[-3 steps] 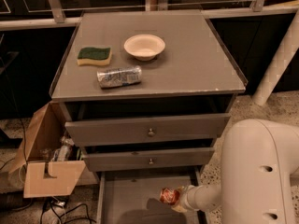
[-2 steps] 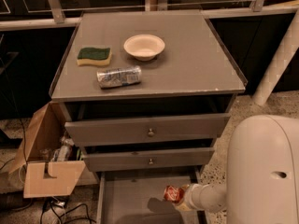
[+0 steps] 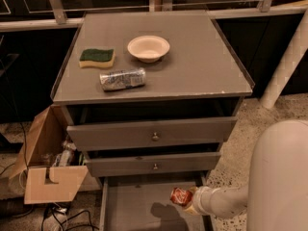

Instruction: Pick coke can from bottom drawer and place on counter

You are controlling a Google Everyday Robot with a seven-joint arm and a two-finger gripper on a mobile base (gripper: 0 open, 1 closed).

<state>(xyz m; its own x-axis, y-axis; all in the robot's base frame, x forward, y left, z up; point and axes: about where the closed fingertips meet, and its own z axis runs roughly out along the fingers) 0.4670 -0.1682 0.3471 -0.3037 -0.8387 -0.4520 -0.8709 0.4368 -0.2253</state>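
The coke can (image 3: 180,195), red with white lettering, hangs tilted over the right side of the open bottom drawer (image 3: 134,207). It casts a shadow on the drawer's grey floor. My gripper (image 3: 189,202) reaches in from the right on a white wrist and is shut on the can, which sits at its left end. The counter (image 3: 192,57) is the grey top of the cabinet, well above the can.
On the counter lie a white bowl (image 3: 148,47), a green-yellow sponge (image 3: 97,57) and a silver-blue can (image 3: 122,79) on its side. The two knobbed drawers (image 3: 151,134) stand partly open above the can. A cardboard box (image 3: 45,177) sits left of the cabinet. My white arm (image 3: 281,177) fills the lower right.
The coke can and my gripper have moved slightly up and to the right over the drawer floor. Nothing on the counter has moved.
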